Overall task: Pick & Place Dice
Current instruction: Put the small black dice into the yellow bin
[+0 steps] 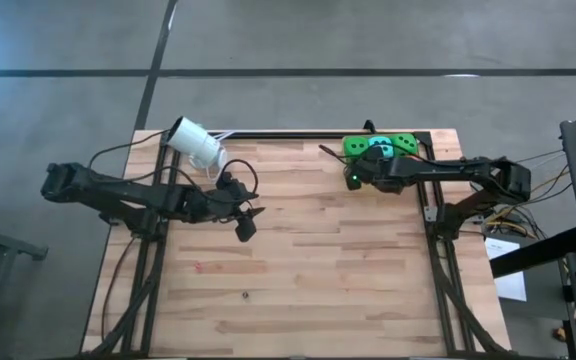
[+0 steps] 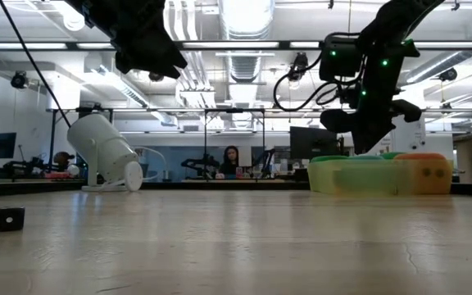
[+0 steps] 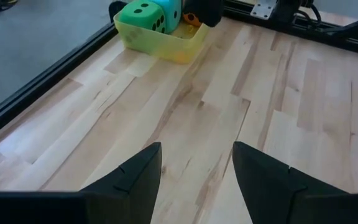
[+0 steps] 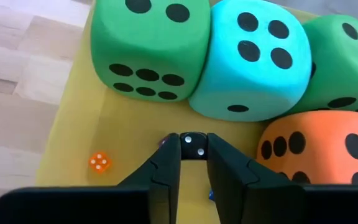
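A yellow tray (image 4: 120, 127) at the table's far right holds two green dice (image 4: 146, 46), a teal die (image 4: 253, 59) and an orange die (image 4: 319, 146), packed side by side, plus a tiny orange die (image 4: 99, 162) lying on its floor. My right gripper (image 4: 193, 152) hangs over the tray (image 1: 378, 147), shut on a small black die with white pips. My left gripper (image 3: 196, 163) hovers open above the table's middle left (image 1: 246, 224), with nothing between its fingers. My right gripper pinches the small black die (image 4: 193, 142) by two opposite sides, between its two fingertips. The fingers slant down from above, toward the tray. The die is lifted clear above the tray's yellow floor, just in front of the teal die and a green one.
A white cylinder (image 1: 196, 143) lies tilted at the table's far left (image 2: 105, 153). Another small black die (image 2: 9, 219) sits on the bare wood. A black frame rail (image 3: 55, 68) borders the table.
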Motion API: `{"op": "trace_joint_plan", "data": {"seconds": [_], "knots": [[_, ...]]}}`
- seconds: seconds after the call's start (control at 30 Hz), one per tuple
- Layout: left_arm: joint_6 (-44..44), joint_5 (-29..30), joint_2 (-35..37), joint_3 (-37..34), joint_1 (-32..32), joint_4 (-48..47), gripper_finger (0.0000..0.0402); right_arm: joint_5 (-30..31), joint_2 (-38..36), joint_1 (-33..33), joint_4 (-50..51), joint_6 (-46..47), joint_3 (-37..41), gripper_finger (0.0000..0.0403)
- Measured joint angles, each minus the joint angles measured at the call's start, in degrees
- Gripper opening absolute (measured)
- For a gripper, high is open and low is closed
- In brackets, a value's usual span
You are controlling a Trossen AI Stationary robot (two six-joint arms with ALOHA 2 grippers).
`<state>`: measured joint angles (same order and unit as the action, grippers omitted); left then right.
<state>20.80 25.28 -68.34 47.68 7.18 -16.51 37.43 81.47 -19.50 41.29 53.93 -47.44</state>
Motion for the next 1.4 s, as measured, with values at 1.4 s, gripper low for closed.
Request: {"op": "trace_joint_plan", "data": {"seconds": [1.4], "knots": [[-0.9,-18.5,-0.1,-13.5,14.9,-2.9,0.0203,4.8,-13.9,25.1,-3.8,-6.2,-0.1,0.0194]]}}
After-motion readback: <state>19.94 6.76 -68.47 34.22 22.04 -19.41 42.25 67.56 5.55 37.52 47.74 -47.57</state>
